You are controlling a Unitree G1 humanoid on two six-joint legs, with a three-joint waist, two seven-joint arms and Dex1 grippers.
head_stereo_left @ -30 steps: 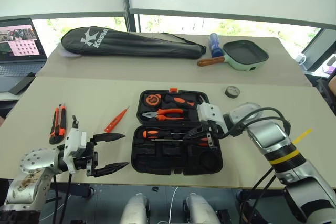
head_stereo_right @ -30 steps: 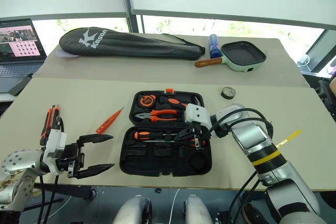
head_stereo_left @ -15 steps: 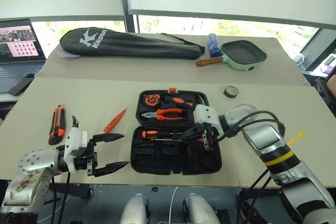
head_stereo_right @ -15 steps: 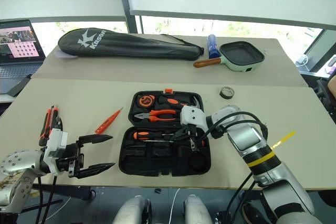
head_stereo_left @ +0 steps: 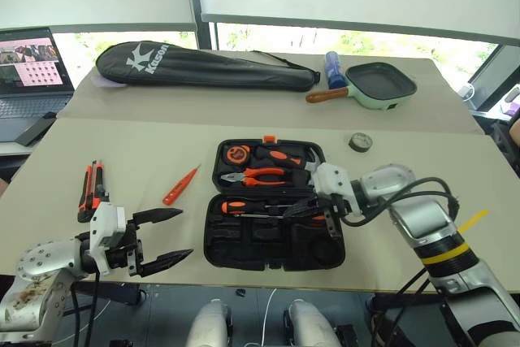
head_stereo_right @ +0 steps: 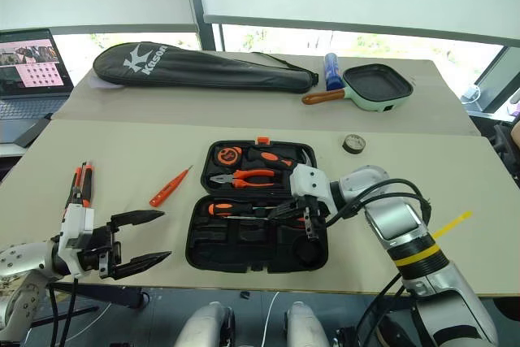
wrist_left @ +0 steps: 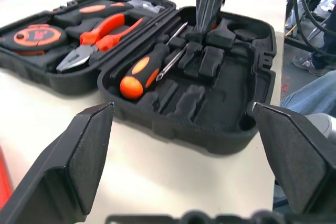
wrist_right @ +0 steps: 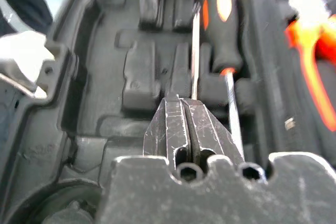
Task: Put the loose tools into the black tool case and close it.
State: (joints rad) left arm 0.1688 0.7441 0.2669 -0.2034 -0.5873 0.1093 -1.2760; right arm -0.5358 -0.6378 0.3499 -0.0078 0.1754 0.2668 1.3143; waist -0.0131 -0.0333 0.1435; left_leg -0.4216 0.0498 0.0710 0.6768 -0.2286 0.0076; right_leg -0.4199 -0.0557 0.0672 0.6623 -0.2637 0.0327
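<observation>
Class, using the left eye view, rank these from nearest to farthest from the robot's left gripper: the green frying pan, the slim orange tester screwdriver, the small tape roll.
From the left gripper:
1. Slim orange tester screwdriver, just beyond it, left of the case.
2. Small tape roll, across the table, right of the case.
3. Green frying pan, far right corner.

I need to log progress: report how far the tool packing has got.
Done: one orange-and-black screwdriver lies in the open black tool case. In hand: the shut right claw is low in the case beside a second screwdriver's shaft; the left claw hangs open. Left: the utility knife, the orange tester screwdriver and the tape roll lie on the table; the case needs closing.
</observation>
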